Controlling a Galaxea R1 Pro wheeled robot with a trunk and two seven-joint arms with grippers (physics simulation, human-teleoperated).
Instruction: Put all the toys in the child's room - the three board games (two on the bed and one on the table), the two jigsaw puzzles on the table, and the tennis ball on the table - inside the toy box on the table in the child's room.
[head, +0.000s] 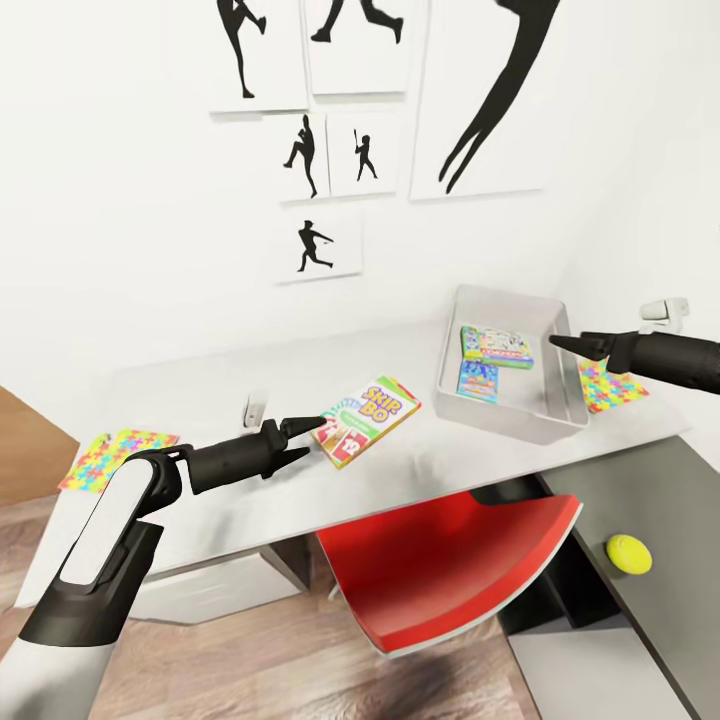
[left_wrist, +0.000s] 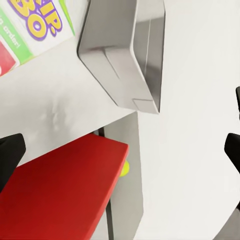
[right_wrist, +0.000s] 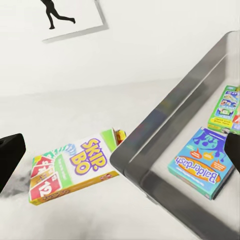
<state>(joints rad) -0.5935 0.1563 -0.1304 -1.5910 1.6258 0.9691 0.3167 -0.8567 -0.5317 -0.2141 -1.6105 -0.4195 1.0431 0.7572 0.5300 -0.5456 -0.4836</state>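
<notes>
You are holding the left end effector (head: 306, 441), fingers spread and grasping nothing, right at the near edge of the Skip-Bo box (head: 366, 419) lying on the table (head: 200, 400) beside the toy box (head: 512, 405), seemingly lining up a pickup, while the right end effector (head: 556, 341), state unclear, is hovering over that bin.

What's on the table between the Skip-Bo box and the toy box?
Nothing: in the head view, only bare tabletop separates the Skip-Bo box from the toy box. The right wrist view shows them nearly adjacent.
</notes>
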